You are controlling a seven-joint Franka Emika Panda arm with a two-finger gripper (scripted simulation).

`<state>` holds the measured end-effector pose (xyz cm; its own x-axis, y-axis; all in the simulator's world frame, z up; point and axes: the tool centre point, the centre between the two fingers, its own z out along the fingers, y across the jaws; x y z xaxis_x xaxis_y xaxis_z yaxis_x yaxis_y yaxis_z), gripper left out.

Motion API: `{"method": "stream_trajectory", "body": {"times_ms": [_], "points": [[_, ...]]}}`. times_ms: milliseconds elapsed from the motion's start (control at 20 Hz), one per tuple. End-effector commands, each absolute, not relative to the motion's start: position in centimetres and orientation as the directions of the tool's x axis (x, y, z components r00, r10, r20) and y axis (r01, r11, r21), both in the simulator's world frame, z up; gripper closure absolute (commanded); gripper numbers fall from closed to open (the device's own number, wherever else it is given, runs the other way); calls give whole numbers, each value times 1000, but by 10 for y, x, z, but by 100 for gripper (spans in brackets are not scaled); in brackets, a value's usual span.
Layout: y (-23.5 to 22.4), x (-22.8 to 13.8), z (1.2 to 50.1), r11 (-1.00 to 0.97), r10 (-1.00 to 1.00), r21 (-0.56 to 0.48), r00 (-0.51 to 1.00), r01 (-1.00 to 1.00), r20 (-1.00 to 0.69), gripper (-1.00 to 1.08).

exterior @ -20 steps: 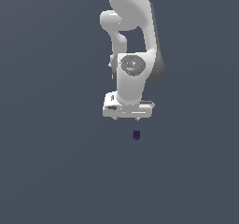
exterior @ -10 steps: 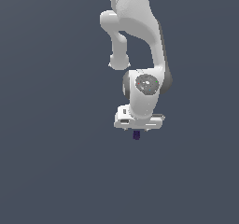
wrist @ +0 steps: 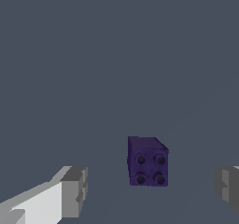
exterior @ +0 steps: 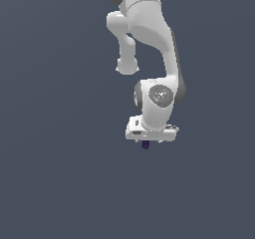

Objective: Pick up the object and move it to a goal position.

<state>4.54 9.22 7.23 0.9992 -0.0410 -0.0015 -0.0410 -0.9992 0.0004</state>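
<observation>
The block (wrist: 148,162) is a small dark purple cube with four round studs on the face turned toward the wrist camera, arranged two by two. In the wrist view it sits between the two fingers (wrist: 74,190), with a clear gap of grey ground on either side, so neither pad touches it. It is closer to the finger with the white body behind it than to the other one (of which only a grey tip shows at the picture's edge). The block stands square, not tilted.

In the exterior view the block (exterior: 145,144) shows only as a dark purple speck poking out just below the gripper (exterior: 148,142), directly under the white hand. Whether it rests on the ground or hangs free cannot be told there, since the ground is one flat grey with no shadow or edge to judge by.

The gripper is spread wide, its fingers well apart and far wider than the block, and it has hold of nothing. Its fingers point straight down over the block.

Above it the arm (exterior: 149,44) rises in white segments with grey joint caps, bending up and out of the top of the exterior view. All around lies plain dark grey-blue ground (exterior: 60,183), the same in both views.
</observation>
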Motion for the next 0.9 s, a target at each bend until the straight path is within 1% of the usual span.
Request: {"method": "stream_trajectory", "body": {"times_ms": [0,500,750,800,850], "points": [[92,45,70,-999,-41,0,999,-41,-1,-92],[93,45,27,-999,-43,0,999,-43,0,-92],[93,46,22,-999,-43,0,999,-43,0,-92],[93,46,22,-999,-43,0,999,-43,0,108],[93,46,22,-999,-43,0,999,-43,0,108]]}}
